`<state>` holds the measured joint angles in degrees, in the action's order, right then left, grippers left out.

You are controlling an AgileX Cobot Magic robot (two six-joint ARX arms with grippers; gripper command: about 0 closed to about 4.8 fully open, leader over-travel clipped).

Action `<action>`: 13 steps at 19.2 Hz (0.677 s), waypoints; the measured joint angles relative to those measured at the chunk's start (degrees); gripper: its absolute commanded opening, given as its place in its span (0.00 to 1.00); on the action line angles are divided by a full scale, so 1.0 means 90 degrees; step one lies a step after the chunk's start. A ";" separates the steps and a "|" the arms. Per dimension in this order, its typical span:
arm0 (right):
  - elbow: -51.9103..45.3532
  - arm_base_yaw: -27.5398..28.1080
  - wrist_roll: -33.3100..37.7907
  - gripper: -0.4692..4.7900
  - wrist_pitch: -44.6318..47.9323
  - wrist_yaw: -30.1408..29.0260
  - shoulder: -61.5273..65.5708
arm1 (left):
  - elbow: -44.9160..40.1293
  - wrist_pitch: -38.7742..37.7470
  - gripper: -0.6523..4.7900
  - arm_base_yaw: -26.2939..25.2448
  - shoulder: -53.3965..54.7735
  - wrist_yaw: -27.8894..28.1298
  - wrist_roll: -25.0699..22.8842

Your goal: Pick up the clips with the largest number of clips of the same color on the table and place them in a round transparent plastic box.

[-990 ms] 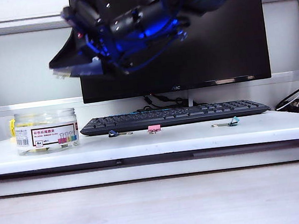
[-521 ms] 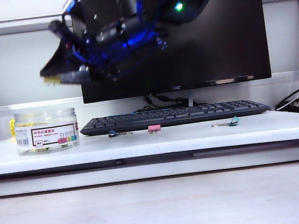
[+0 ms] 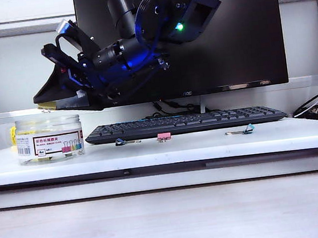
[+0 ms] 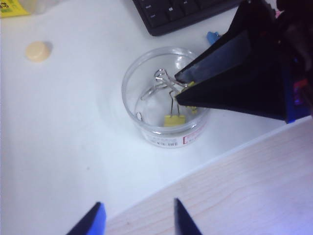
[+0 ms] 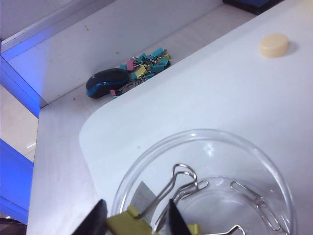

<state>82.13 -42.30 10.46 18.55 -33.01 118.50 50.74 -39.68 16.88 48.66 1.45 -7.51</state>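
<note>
My right gripper (image 3: 47,106) reaches across to the left and hovers just over the round transparent plastic box (image 3: 50,144). It is shut on a yellow clip (image 5: 128,224), whose silver handles stick out over the box's rim (image 5: 195,133). In the left wrist view the right gripper (image 4: 178,87) covers part of the box (image 4: 125,93), and another yellow clip (image 4: 174,120) lies inside. My left gripper (image 4: 138,215) hangs open and empty high above the table's front edge.
A black keyboard (image 3: 185,123) lies under the monitor. In front of it lie a blue clip (image 3: 120,142), a pink clip (image 3: 164,136) and a teal clip (image 3: 248,128). A cream round cap (image 4: 37,51) sits beyond the box. A mouse (image 5: 106,82) and several loose clips (image 5: 146,66) lie off the table.
My right gripper has carried the yellow clip leftward and downward until it hangs just over the box. The left gripper has stayed where it was.
</note>
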 measured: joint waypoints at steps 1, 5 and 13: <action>0.0000 0.0000 -0.0010 0.50 0.0000 0.0000 0.0000 | 0.0000 -0.0002 0.47 0.0000 0.0000 0.0000 0.0000; 0.0002 0.0000 -0.0039 0.50 0.0000 0.0005 0.0000 | 0.0000 -0.0002 0.47 0.0000 0.0000 -0.0148 0.0002; 0.0012 0.0070 -0.0041 0.50 0.0097 0.0131 -0.0005 | 0.0000 0.0000 0.47 0.0000 -0.0002 -0.0158 0.0002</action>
<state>82.24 -41.67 10.09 19.42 -31.83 118.45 50.74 -39.68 16.88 48.64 0.03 -7.49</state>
